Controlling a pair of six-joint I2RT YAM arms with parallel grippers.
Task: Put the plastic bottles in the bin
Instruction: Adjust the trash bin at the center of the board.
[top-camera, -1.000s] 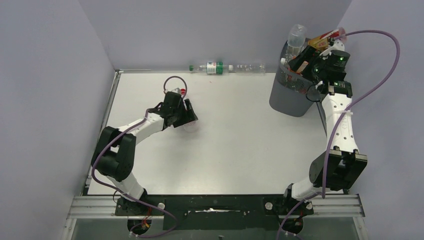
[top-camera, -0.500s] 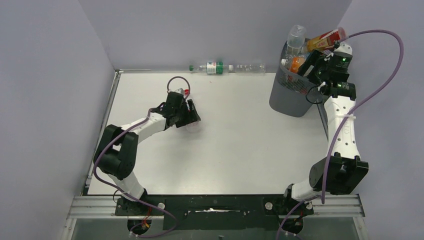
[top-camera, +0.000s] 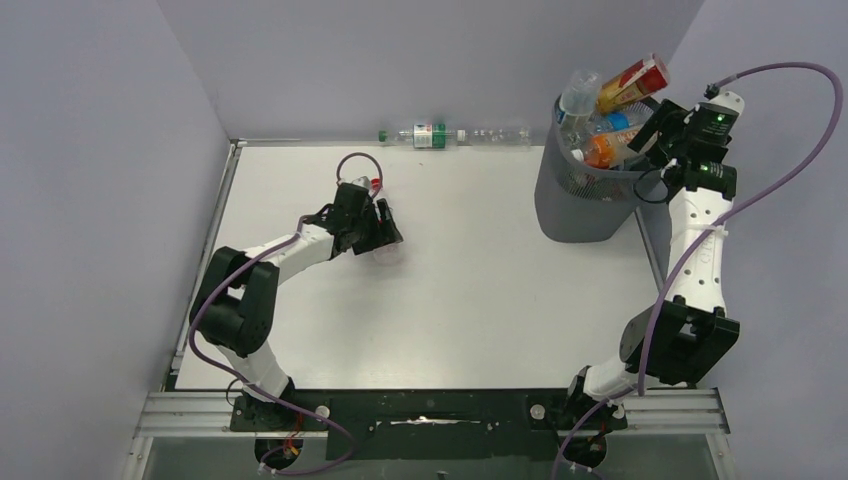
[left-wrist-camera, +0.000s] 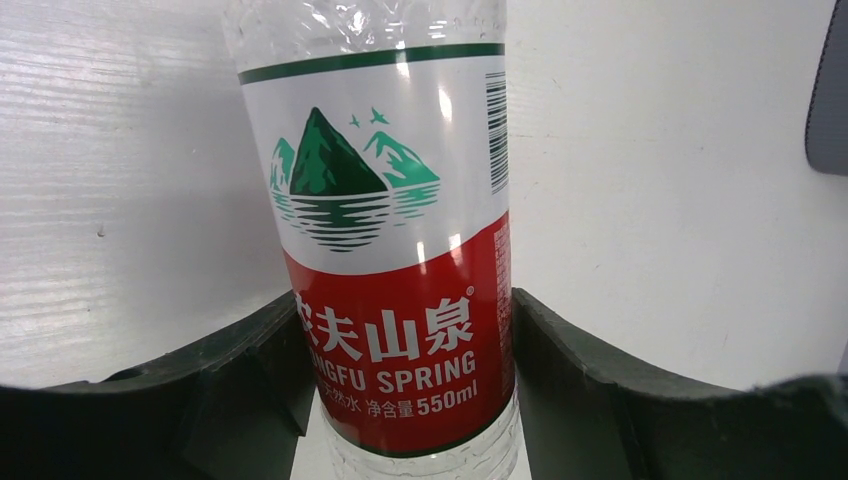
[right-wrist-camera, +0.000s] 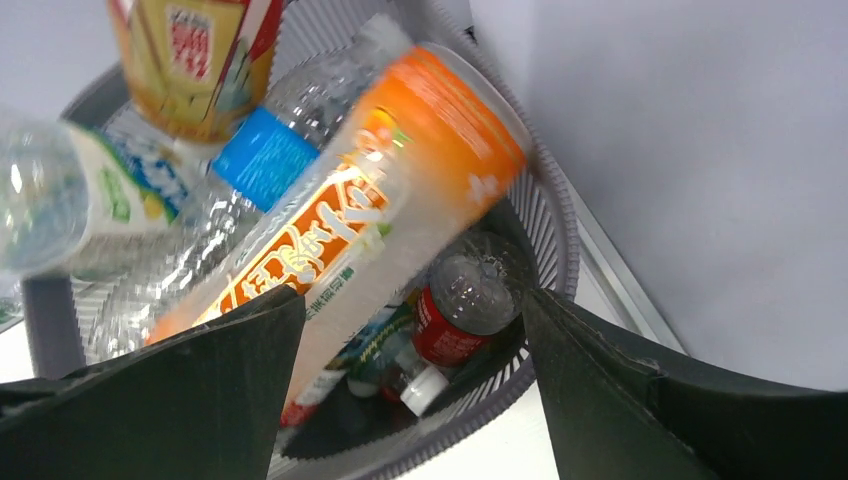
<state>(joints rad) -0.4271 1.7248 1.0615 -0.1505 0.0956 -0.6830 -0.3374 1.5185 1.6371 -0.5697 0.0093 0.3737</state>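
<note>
My left gripper (top-camera: 381, 226) (left-wrist-camera: 405, 335) is shut on a clear plastic bottle (left-wrist-camera: 385, 230) with a red and white label, low over the table at left of centre; its red cap (top-camera: 373, 184) points to the back. My right gripper (top-camera: 657, 132) (right-wrist-camera: 410, 300) hangs open over the right rim of the dark grey mesh bin (top-camera: 572, 205), with nothing between its fingers. Several bottles fill the bin: an orange one (right-wrist-camera: 380, 200) (top-camera: 607, 147) lying slanted on top, a blue-labelled clear one (right-wrist-camera: 265, 155), a yellow and red one (top-camera: 630, 82) and a red-labelled one (right-wrist-camera: 460, 315) deeper down.
Two more bottles lie against the back wall: one with a green label (top-camera: 427, 134) and a clear one (top-camera: 500, 136). The bin stands at the back right corner, close to the right wall. Raised rails edge the table (top-camera: 480, 300) on the left and at the back.
The bin, tilted a second ago, now stands upright. My right gripper has moved to the right, its jaws narrower. The left gripper has barely moved with its bottle.
</note>
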